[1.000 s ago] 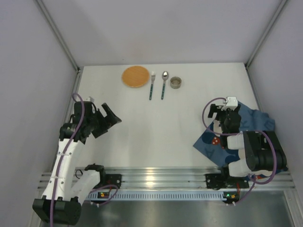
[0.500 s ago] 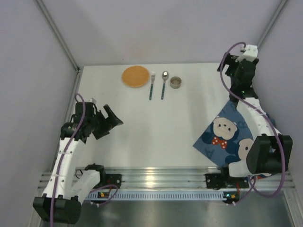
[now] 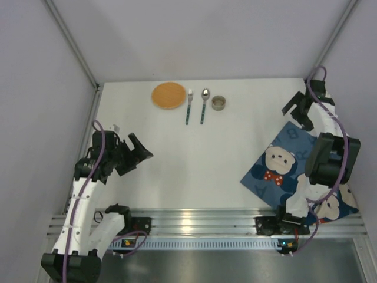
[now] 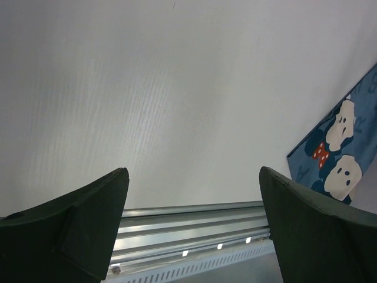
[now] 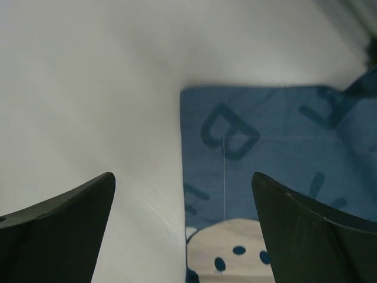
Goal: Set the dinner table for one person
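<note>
— What lies nearest the arms?

— The aluminium rail (image 3: pixel 194 219), along the near edge of the dinner table (image 3: pixel 200 159), the big white top filling the middle of the overhead view. Just past it on the left, the left gripper (image 4: pixel 191 171) hangs over bare tabletop, fingers spread wide with nothing between them. It looks parked there, clear of the working side.

— And on the right?

— The dark blue bear placemat (image 3: pixel 275 164) lies flat on the table but skewed. One corner points toward the middle, and its near part runs under the right arm toward the rail. That angle suggests it is not yet in its final place (a setting for one would want it square to the near edge).

— The other gripper?

— The right gripper (image 5: pixel 181 175) hovers at the mat's far corner, fingers wide apart and holding nothing. Its wrist view looks down on that corner and the letter B printed there. That fits a position for pinching the corner to drag the mat. The fingers do not touch the cloth.

— And at the far edge?

— A row, well apart from both grippers. There is an orange round plate (image 3: pixel 168 95), then a fork (image 3: pixel 189 107) and a spoon (image 3: pixel 204 106) side by side with handles toward the arms, then a small round cup (image 3: pixel 219 103). They seem staged there until the mat is placed.
</note>
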